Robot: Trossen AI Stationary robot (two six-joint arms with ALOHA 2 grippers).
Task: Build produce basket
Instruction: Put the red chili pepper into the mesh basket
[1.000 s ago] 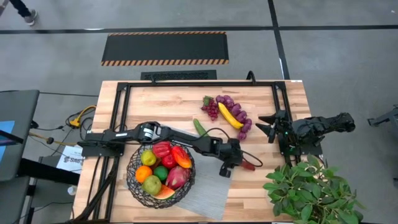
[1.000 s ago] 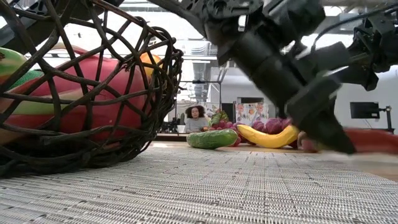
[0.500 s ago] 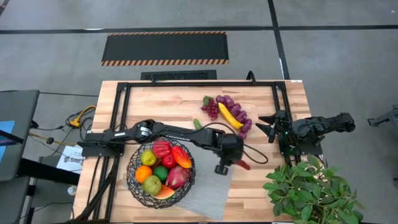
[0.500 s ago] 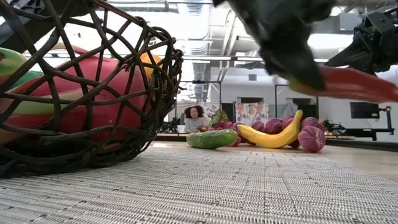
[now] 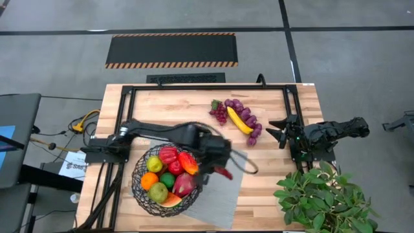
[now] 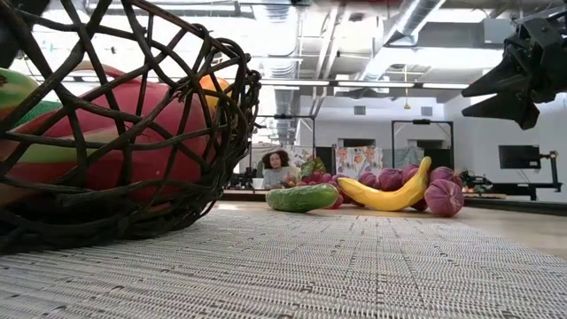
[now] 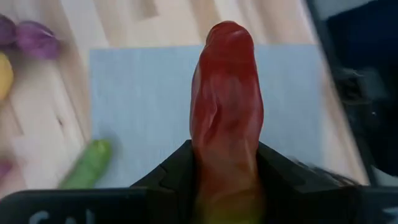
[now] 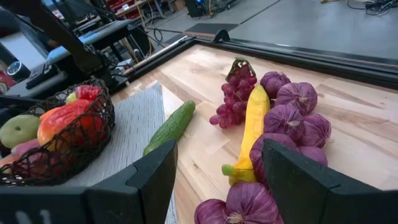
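The dark wire basket (image 5: 167, 182) stands on the grey mat (image 5: 217, 197) and holds an orange, apples, a lime, red peppers and more fruit. My left gripper (image 5: 218, 167) hovers at the basket's right rim, above the mat, shut on a long red pepper (image 7: 227, 106). A cucumber (image 8: 171, 126), a banana (image 5: 239, 120), purple grapes (image 5: 220, 112) and purple onions (image 5: 252, 126) lie on the wood farther back. My right gripper (image 5: 279, 133) waits open at the table's right side, touching nothing. My left gripper pinches the red pepper between its two fingers (image 7: 168, 180), one on each side of its rear half (image 7: 227, 171). The pepper lies along the fingers and its rounded end (image 7: 229, 34) sticks out past them. It is lifted clear, above the mat.
A leafy green plant (image 5: 323, 197) stands at the near right corner. A black frame (image 5: 129, 90) runs along the table's far and side edges. The mat is bare to the basket's right. Beyond the table a person (image 6: 279, 168) sits in the room.
My left gripper, shut on the red pepper, has lifted it off the wood to the right of the mat. It has carried the pepper up and toward the table's left, to the basket's right rim, rising out of the low view. The right arm has kept still.
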